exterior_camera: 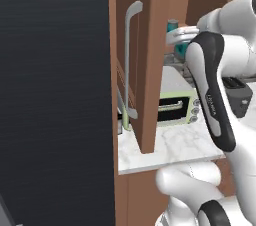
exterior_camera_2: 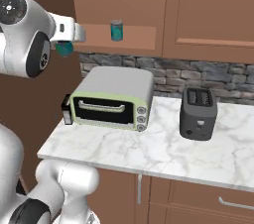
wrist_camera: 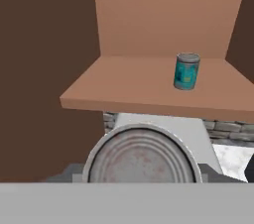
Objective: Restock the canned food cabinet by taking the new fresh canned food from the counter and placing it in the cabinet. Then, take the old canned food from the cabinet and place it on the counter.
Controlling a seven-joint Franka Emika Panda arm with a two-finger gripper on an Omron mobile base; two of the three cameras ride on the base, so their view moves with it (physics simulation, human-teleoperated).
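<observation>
My pincer [exterior_camera_2: 64, 48] holds a can [wrist_camera: 142, 154] with a dull, rust-flecked metal lid. The cabinet [wrist_camera: 149, 86] shelf is matt reddish-brown wood, the counter [exterior_camera_2: 163, 151] smooth veined marble, and the shelf's can [exterior_camera_2: 116, 30] has a glossy teal label.

The held can [wrist_camera: 141, 154] is cut by the hand view's bottom edge, so only its grey lid shows, and the fingers either side of it show only in part. In the left base view the open door [exterior_camera: 150, 60] and the arm [exterior_camera: 215, 95] cover most of the oven [exterior_camera: 175, 106] and all but the top of the shelf can [exterior_camera: 172, 25]. In the right base view the arm [exterior_camera_2: 30, 34] hides most of the held can [exterior_camera_2: 63, 48]. A small dark object [exterior_camera_2: 65, 109] left of the oven [exterior_camera_2: 111, 99] is too hidden to identify
</observation>
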